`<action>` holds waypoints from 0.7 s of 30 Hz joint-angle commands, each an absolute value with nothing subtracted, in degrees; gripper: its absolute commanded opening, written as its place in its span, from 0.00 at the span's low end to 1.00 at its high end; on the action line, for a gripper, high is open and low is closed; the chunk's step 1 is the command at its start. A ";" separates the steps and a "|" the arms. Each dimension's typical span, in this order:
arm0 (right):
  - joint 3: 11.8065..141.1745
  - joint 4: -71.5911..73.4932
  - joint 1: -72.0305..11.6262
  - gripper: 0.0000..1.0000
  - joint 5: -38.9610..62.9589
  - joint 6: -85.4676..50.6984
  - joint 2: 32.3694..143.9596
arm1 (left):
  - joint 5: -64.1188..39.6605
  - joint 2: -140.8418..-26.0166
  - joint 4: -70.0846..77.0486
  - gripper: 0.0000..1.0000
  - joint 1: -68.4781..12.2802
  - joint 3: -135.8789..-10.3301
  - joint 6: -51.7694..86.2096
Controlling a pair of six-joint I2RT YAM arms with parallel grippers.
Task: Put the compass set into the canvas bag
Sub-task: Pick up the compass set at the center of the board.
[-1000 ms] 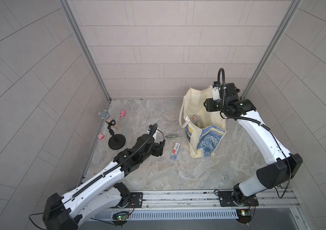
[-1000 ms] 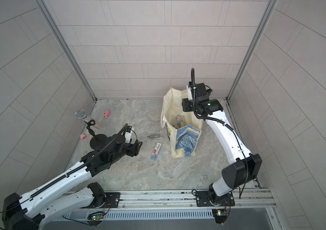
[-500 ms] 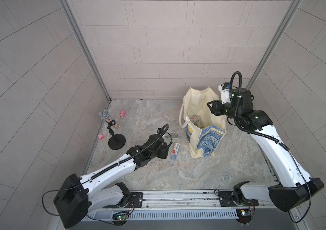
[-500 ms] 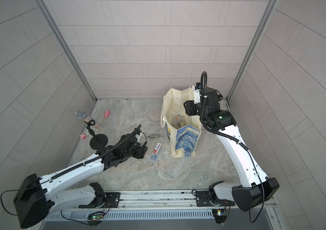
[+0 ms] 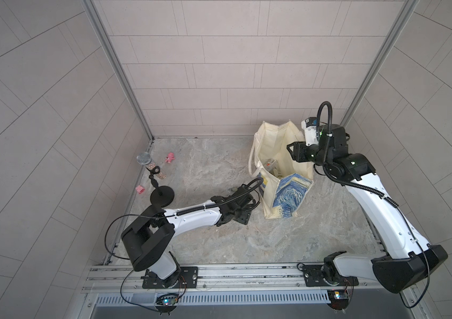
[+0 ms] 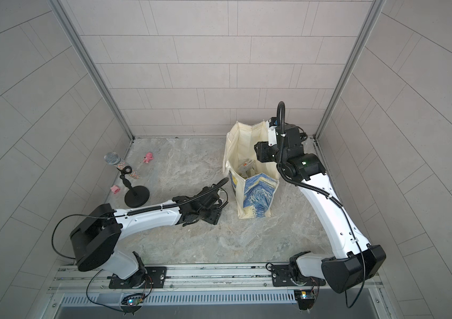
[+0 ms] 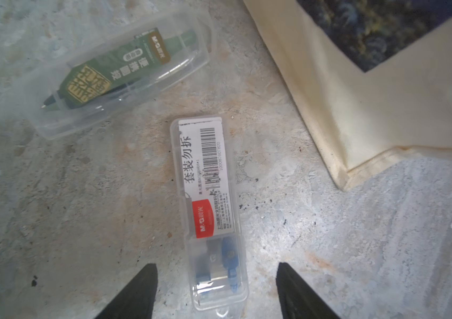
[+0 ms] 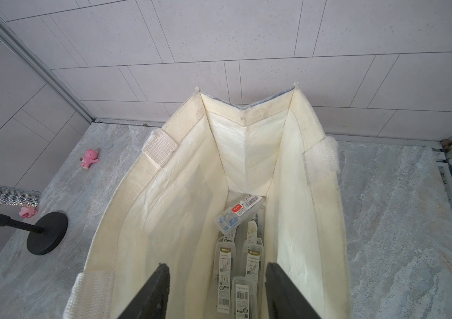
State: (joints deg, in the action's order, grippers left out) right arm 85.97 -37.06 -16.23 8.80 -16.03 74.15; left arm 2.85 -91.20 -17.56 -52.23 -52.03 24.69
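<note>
As left tool (image 7: 215, 264) is gaping empty, compass set (image 7: 208, 210) is lying lengthwise between its jaws.
Right tool (image 8: 217, 266) is gaping empty over canvas bag (image 8: 247, 143).

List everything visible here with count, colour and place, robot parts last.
canvas bag: one, cream with blue-and-yellow print, standing open by the right arm
cases in bag: several, clear, on its bottom
red-label compass case: one, clear, on floor beside bag
green-label compass case: one, clear, on floor nearby
microphone: one, silver, on black stand by left wall
toy figures: two, pink, on floor near stand
left tool: one, black, open over red-label case's end
right tool: one, black, open above bag's mouth
</note>
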 commanded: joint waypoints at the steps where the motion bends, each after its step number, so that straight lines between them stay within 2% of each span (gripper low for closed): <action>1: 85.45 -36.39 -16.44 0.58 8.70 -15.21 72.81 | 4.32 -93.68 -19.33 0.74 -52.79 -54.10 25.05; 6: 85.52 -36.21 -16.35 0.58 8.84 -15.14 73.21 | 5.47 -97.27 -19.25 0.73 -53.46 -54.88 25.55; 18: 85.47 -35.90 -16.35 0.59 9.27 -15.07 73.60 | 8.79 -97.01 -16.30 0.56 -53.35 -51.15 26.17; 21: 85.43 -35.85 -16.36 0.59 9.30 -15.03 73.74 | 8.77 -96.86 -15.08 0.55 -53.11 -50.17 26.20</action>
